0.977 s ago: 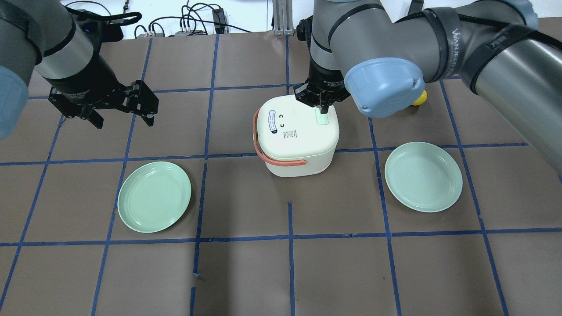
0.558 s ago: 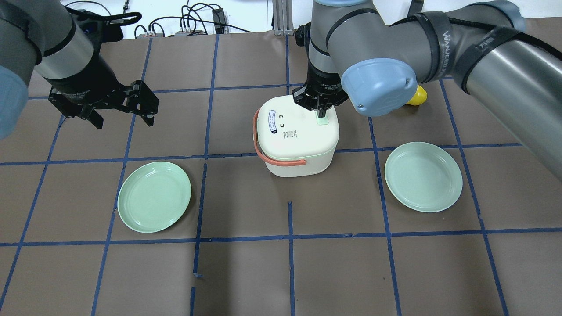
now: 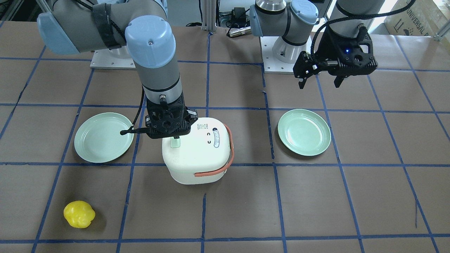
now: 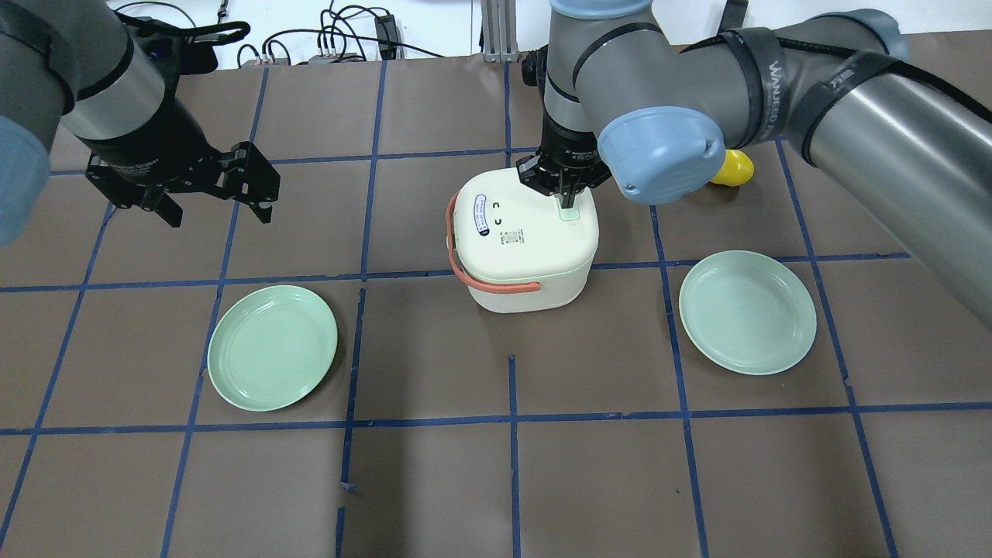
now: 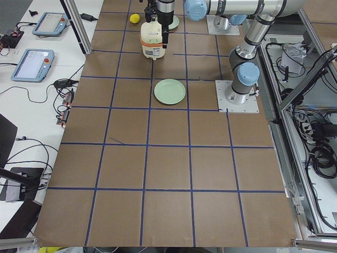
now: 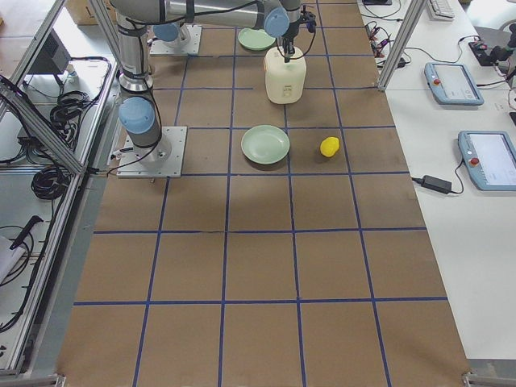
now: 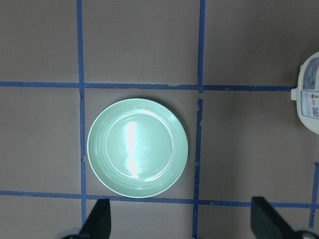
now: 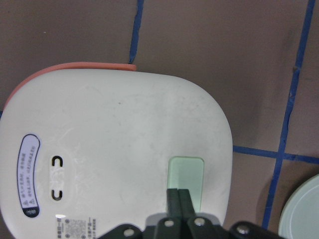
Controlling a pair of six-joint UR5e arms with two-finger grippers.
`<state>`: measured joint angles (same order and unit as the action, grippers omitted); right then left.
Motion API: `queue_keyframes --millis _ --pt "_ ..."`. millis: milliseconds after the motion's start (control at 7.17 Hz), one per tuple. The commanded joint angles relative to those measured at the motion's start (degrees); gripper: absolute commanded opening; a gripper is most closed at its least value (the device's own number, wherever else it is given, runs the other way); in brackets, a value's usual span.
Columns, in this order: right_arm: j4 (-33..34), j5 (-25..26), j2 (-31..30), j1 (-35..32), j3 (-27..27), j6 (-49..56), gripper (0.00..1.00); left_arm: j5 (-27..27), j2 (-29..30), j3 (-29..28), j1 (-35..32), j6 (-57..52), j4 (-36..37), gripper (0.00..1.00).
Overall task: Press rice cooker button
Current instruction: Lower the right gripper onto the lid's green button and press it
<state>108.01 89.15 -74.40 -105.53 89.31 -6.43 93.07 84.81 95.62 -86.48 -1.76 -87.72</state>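
The white rice cooker [image 4: 523, 240] with its orange strap handle stands mid-table with the lid closed; it also shows in the front view [image 3: 197, 158] and the right wrist view [image 8: 114, 149]. Its pale green button [image 4: 570, 212] [image 8: 185, 177] sits on the lid's right side. My right gripper [image 4: 568, 198] [image 3: 175, 137] [image 8: 178, 196] is shut and empty, pointing straight down with its tips at the button's edge; I cannot tell whether they touch it. My left gripper [image 4: 218, 211] [image 3: 320, 84] is open and empty, hovering far left of the cooker.
One pale green plate [image 4: 272, 347] lies front left, under the left wrist camera [image 7: 137, 148]. A second plate [image 4: 747, 311] lies front right. A yellow toy fruit [image 4: 732, 167] [image 3: 79, 213] sits behind the right arm's elbow.
The right arm's wrist and elbow have moved slightly down. The shut fingertips stay at the button. The left arm and the cooker have not moved.
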Motion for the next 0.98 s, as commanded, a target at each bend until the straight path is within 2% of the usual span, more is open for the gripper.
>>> queue_keyframes --millis 0,837 --pt "0.5 0.0 0.6 0.0 0.2 0.0 0.11 0.0 0.0 0.0 0.0 0.0 0.0 1.0" --pt "0.8 0.1 2.0 0.5 0.5 0.8 0.1 0.0 0.0 0.0 0.0 0.0 0.0 1.0"
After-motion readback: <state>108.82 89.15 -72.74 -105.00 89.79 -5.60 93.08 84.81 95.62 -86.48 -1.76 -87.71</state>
